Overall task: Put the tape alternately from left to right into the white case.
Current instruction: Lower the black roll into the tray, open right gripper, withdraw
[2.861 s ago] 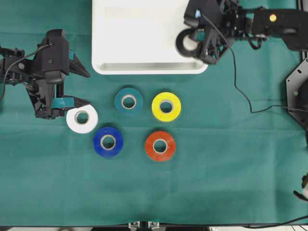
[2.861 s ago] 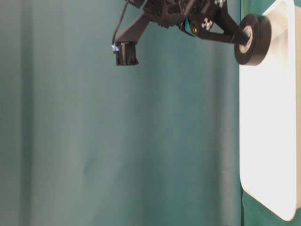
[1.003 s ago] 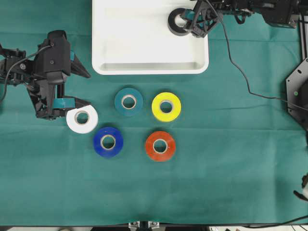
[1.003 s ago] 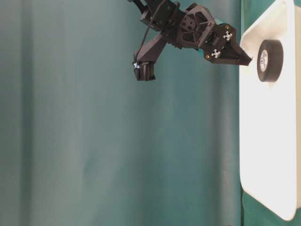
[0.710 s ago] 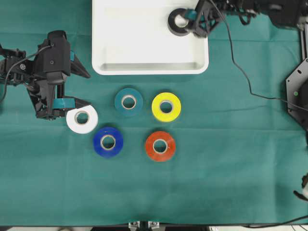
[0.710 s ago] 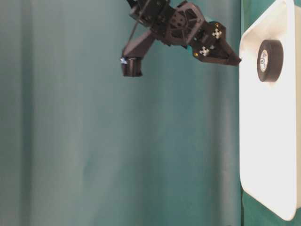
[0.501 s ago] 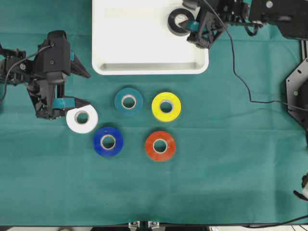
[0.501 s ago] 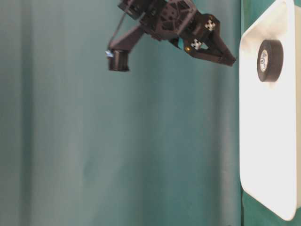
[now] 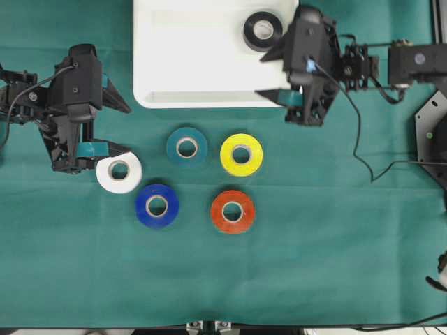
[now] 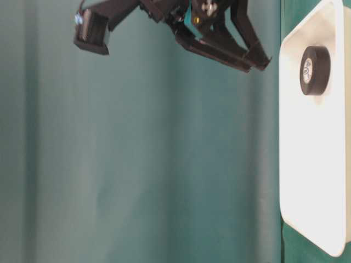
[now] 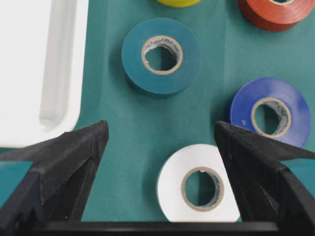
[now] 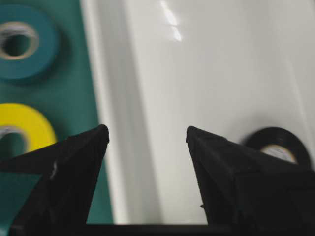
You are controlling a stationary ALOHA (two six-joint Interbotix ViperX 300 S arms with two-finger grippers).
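Note:
The black tape [image 9: 262, 31] lies flat in the back right of the white case [image 9: 216, 100], with nothing touching it. My right gripper [image 9: 262, 75] hovers open and empty over the case's front right corner, raised off the surface [image 10: 261, 64]. On the green cloth in front of the case lie the teal tape [image 9: 186, 147], yellow tape [image 9: 241, 154], white tape [image 9: 119, 172], blue tape [image 9: 157, 205] and red-orange tape [image 9: 232, 211]. My left gripper [image 9: 128, 129] is open just behind the white tape [image 11: 172, 182], which sits close to its right finger.
The case's rim [image 11: 59, 73] runs past my left gripper's left finger. A black cable [image 9: 356, 139] trails from the right arm across the cloth at the right. Bare cloth stretches along the table's front third.
The right gripper let go of the black tape in the case, lifted, and drew back toward the case's front right corner. The left arm has not moved.

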